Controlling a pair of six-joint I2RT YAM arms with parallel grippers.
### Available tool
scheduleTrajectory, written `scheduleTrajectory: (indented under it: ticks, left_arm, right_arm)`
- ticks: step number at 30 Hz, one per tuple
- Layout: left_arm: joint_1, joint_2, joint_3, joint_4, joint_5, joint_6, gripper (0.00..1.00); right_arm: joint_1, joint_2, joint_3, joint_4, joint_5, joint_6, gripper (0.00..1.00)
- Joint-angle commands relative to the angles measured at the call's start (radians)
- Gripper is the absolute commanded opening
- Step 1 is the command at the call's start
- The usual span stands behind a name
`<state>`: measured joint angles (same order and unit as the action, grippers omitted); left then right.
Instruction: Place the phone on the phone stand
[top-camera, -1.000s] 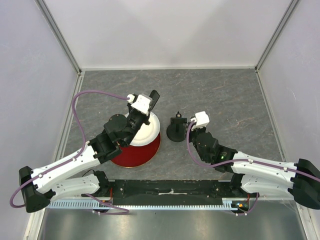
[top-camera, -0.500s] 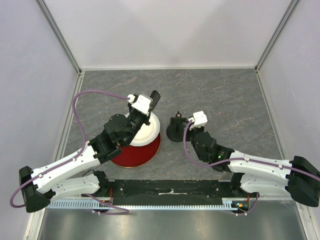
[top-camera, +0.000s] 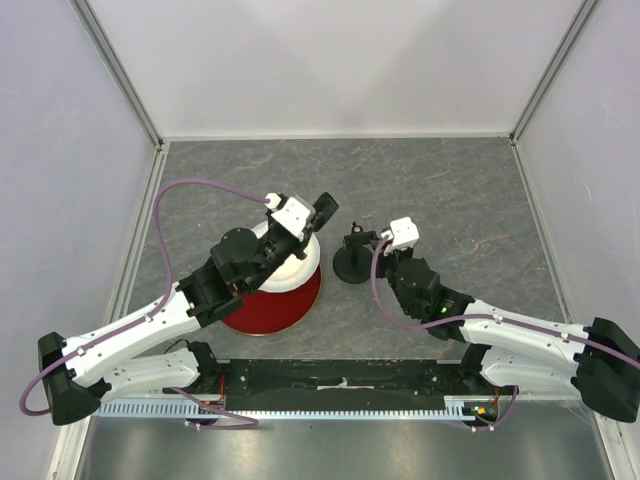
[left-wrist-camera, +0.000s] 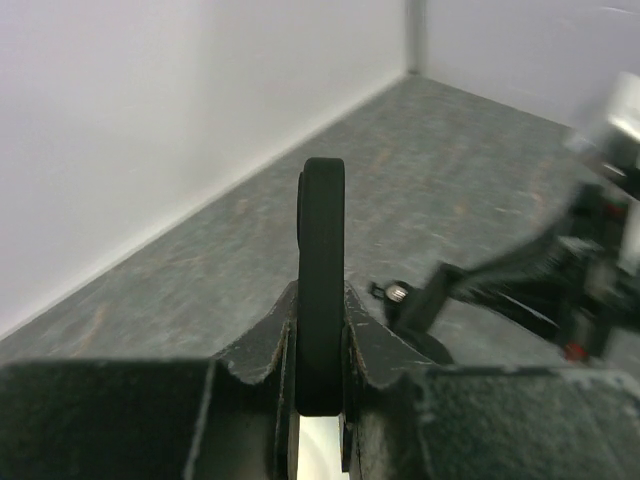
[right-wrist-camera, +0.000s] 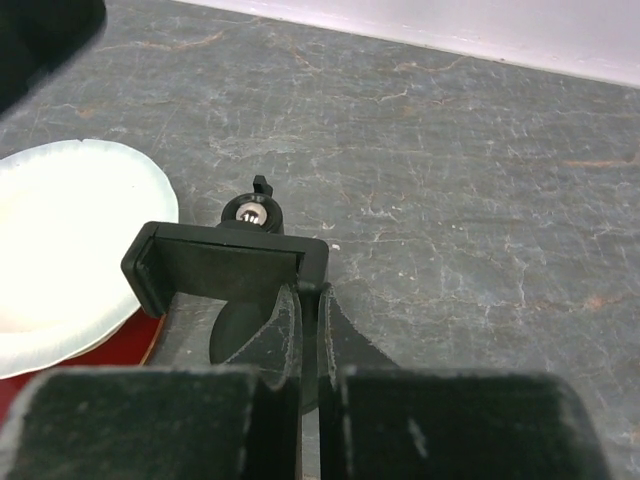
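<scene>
My left gripper (top-camera: 314, 224) is shut on the phone (top-camera: 324, 209), a thin black slab held on edge above the white plate's right rim. In the left wrist view the phone (left-wrist-camera: 321, 250) stands upright between the fingers (left-wrist-camera: 262, 350). The phone stand (top-camera: 351, 264) has a round black base on the grey floor just right of the plates. My right gripper (top-camera: 372, 241) is shut on the right end of the stand's cradle (right-wrist-camera: 225, 265), pinching it between its fingers (right-wrist-camera: 288, 320). The cradle is empty. The phone is left of the stand and apart from it.
A white paper plate (top-camera: 291, 273) lies on a red plate (top-camera: 290, 306) under the left wrist; both show at the left of the right wrist view (right-wrist-camera: 60, 250). White walls close the back and both sides. Grey floor lies behind and right of the stand.
My left gripper has carried the phone to the right, closer to the stand. The right gripper has just closed on the cradle, shifting only slightly.
</scene>
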<state>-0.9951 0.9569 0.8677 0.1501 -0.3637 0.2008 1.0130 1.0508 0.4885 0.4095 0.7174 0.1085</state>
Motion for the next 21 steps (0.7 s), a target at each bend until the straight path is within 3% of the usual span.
scheduleTrajectory:
  ticks: [1, 6, 12, 15, 21]
  left_arm:
    - [-0.005, -0.038, 0.073, 0.011, 0.34, -0.021, 0.02]
    - [-0.005, -0.058, 0.103, -0.046, 0.543, -0.017, 0.02]
    - [-0.001, -0.026, 0.206, -0.252, 0.823, 0.028, 0.02]
    - [0.019, 0.038, 0.281, -0.359, 1.018, 0.064, 0.02]
    - [0.085, 0.262, 0.385, -0.366, 1.333, 0.095, 0.02]
  right_arm:
    - [-0.12, -0.093, -0.008, -0.058, -0.27, -0.01, 0.0]
    - [-0.273, -0.196, 0.025, -0.185, -0.547, -0.064, 0.0]
    - [-0.405, -0.163, 0.079, -0.255, -0.809, -0.047, 0.0]
    - [-0.479, -0.109, 0.108, -0.268, -0.988, -0.03, 0.0]
    - [-0.579, -0.025, 0.153, -0.273, -1.237, -0.032, 0.0]
